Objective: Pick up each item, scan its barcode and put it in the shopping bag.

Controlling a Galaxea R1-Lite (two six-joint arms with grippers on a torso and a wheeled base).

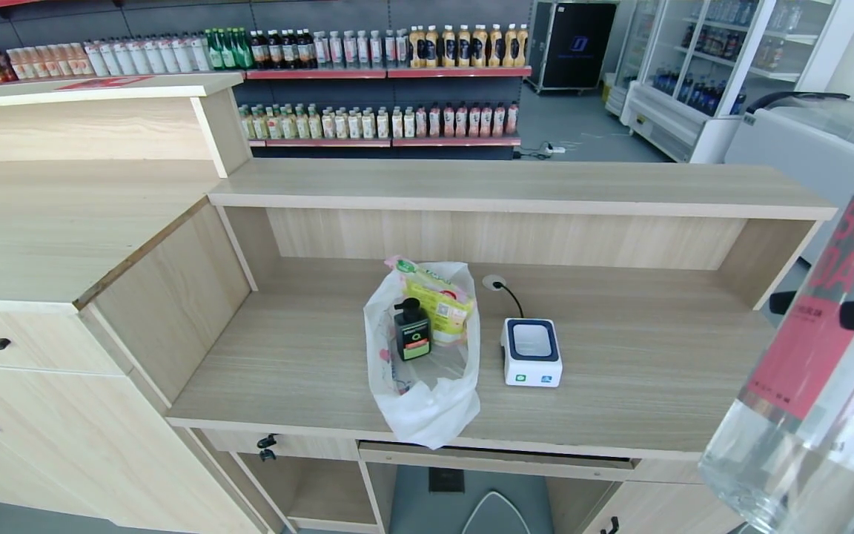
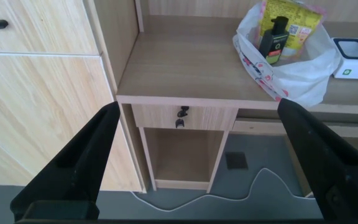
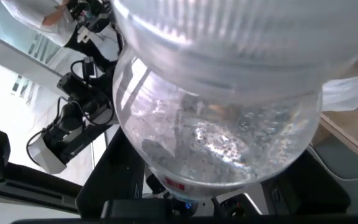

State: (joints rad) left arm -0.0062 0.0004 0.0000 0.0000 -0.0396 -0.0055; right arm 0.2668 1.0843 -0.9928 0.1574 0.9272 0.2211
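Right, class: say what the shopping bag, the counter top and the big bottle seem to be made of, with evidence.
Shopping bag: thin whitish plastic film, probably; it crumples and is half see-through.
Counter top: matte pale board with wood grain, perhaps laminate.
Bottle: clear, glossy plastic or glass; liquid shows through.

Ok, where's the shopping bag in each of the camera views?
Head view: the shopping bag lies mid-counter, left of the scanner, drooping over the front edge.
Left wrist view: the bag is on the counter, next to the scanner.
Right wrist view: a white fold past the bottle, probably the bag.
Shared landmark: the counter and its front edge.
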